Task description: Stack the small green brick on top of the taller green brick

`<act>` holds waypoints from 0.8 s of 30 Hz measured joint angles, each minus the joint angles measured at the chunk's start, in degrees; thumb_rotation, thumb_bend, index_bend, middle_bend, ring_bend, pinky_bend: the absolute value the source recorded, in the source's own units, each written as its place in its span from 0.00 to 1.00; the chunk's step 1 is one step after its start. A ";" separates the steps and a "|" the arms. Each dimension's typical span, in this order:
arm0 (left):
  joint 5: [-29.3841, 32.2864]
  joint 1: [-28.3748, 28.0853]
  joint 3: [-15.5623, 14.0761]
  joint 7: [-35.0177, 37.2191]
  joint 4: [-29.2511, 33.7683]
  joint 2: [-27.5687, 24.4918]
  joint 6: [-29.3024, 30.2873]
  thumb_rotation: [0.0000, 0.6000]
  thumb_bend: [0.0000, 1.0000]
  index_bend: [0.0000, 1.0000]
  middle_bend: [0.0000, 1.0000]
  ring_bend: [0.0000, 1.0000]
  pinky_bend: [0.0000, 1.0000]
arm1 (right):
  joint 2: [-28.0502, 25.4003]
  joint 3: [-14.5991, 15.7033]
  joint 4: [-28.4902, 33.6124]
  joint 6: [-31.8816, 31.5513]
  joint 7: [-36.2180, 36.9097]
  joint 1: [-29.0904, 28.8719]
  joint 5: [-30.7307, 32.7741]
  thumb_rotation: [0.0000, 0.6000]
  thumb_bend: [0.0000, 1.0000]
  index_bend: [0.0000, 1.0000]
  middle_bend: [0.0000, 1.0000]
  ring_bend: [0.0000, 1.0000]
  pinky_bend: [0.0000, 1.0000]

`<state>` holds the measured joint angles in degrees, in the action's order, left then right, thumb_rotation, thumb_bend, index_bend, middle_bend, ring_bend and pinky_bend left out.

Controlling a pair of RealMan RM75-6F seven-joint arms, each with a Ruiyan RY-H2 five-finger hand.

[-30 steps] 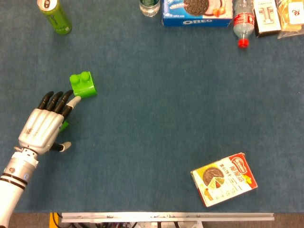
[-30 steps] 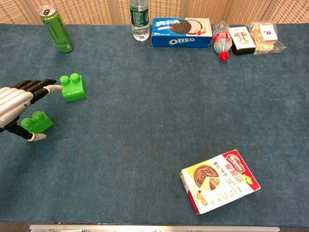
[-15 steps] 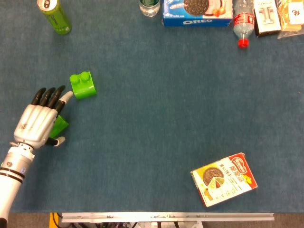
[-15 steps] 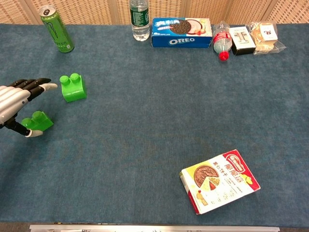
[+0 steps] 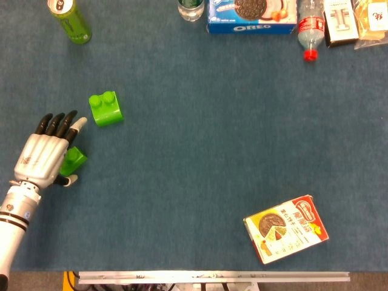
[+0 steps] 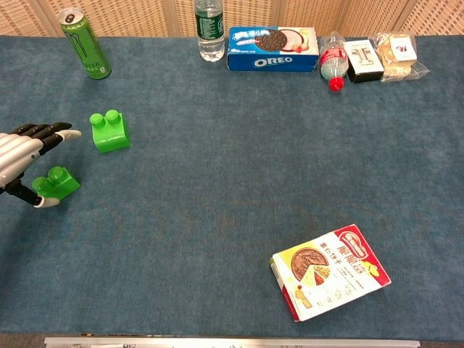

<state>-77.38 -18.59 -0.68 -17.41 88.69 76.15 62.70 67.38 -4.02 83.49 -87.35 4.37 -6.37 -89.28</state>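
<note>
Left hand: we see the left hand (image 5: pixel 41 159) at the left edge of the table, palm down, its dark fingers (image 5: pixel 57 123) stretched forward and lying close together. In the chest view it shows only partly, cut off by the frame edge (image 6: pixel 18 156).
Grip: the small green brick (image 5: pixel 73 160) sits under the hand's right side, between the thumb (image 5: pixel 68 179) and the fingers. It is not pinched; the chest view (image 6: pixel 56 183) shows the thumb tip just below the brick and the fingers above it.
Right hand: we find it in neither view.
Small brick, place: near the left edge of the table, close to the taller green brick (image 5: pixel 107 108) but apart from it, on the side nearer the robot. It rests on the cloth.
Taller brick: upright on the blue table (image 5: pixel 200 151), studs up, just beyond the fingertips and not touching them.
Far edge: we note a green can (image 5: pixel 70 19) at the far left, then a clear bottle (image 6: pixel 209 30), an Oreo box (image 6: pixel 272 48), a red-capped bottle (image 6: pixel 333 55) lying down, a small dark carton (image 6: pixel 362 59) and a snack bag (image 6: pixel 399 55).
Near right: a red and yellow food box (image 5: pixel 285 228) lies flat, turned at an angle, well apart from the bricks.
</note>
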 measured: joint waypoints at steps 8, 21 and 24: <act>0.26 0.19 0.00 1.02 -0.46 -0.23 0.53 1.00 0.00 0.00 0.00 0.00 0.03 | 0.05 -0.01 -0.05 0.12 -0.11 -0.05 0.01 1.00 0.40 0.70 0.45 0.42 0.64; 1.70 0.35 0.86 3.22 -3.40 0.38 1.04 1.00 0.00 0.00 0.00 0.00 0.03 | 0.15 0.02 -0.10 0.09 -0.25 -0.01 -0.05 1.00 0.40 0.70 0.45 0.42 0.64; 2.01 0.30 1.09 3.54 -4.02 0.52 1.04 1.00 0.00 0.00 0.00 0.00 0.03 | 0.17 0.02 -0.10 0.06 -0.26 0.00 -0.07 1.00 0.40 0.70 0.45 0.42 0.64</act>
<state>-75.37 -18.30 0.40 -13.87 84.67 76.67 63.73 67.55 -4.01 83.38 -87.29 4.11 -6.37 -89.35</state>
